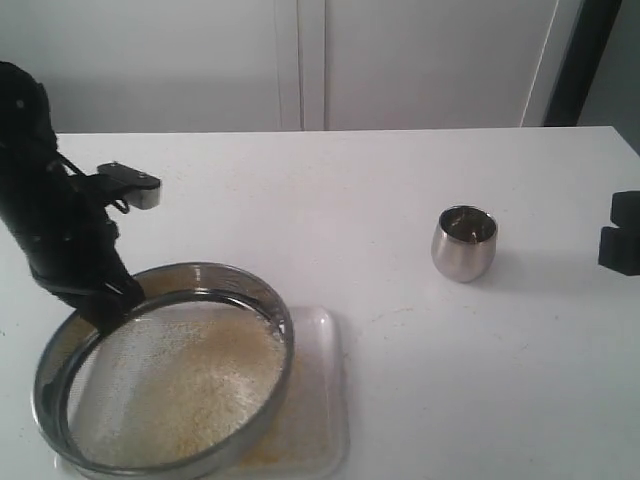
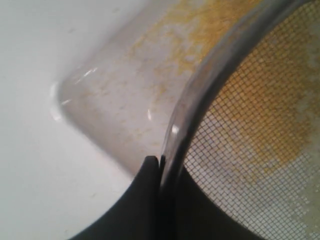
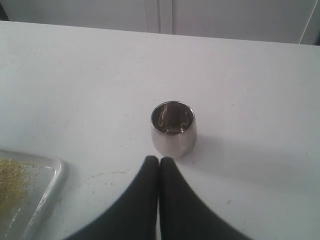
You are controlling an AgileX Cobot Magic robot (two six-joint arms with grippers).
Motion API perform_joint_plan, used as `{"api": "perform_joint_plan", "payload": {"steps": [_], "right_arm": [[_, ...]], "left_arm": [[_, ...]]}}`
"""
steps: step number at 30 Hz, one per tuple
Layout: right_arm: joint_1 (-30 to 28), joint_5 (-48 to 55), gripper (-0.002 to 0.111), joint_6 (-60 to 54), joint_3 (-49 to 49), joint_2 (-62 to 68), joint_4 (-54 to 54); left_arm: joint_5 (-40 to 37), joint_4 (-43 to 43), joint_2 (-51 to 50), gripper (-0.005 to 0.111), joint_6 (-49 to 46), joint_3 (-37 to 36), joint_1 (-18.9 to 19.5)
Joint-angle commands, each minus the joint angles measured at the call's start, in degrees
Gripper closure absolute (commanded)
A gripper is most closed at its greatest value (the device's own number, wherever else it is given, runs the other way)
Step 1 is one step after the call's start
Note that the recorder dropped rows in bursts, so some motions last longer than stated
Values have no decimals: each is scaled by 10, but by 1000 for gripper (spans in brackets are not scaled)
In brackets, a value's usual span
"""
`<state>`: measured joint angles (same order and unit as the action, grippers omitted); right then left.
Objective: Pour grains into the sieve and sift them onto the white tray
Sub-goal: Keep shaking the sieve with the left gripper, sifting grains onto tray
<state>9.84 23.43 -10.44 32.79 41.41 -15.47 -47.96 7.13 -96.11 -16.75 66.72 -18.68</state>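
Sieves: I count one, a wide round steel-rimmed wire-mesh sieve (image 1: 243,281).
Trays: one, a flat white rectangular tray (image 1: 328,385) with rounded corners.
Cups: one small rounded steel cup (image 1: 463,243).
Grain patches: two that I can make out, the pale and yellow grains (image 1: 190,375) on the mesh and a thinner yellow scatter (image 1: 300,425) on the tray.
Grippers: two on my screens, the black left gripper (image 2: 160,164) and the black right gripper (image 3: 159,161).
Tables: one white tabletop (image 1: 350,190).
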Motion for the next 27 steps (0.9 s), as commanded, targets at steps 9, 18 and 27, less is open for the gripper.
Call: {"api": "perform_joint_plan", "payload": {"steps": [9, 18, 27], "right_arm": [[-1, -7, 108, 0, -2, -3, 6], [-1, -8, 108, 0, -2, -3, 3], [-1, -8, 108, 1, -2, -3, -1]], "left_arm": [[-22, -25, 15, 107, 18, -1, 11], [0, 28, 15, 107, 2, -1, 12], [-25, 14, 21, 107, 14, -2, 12]]}}
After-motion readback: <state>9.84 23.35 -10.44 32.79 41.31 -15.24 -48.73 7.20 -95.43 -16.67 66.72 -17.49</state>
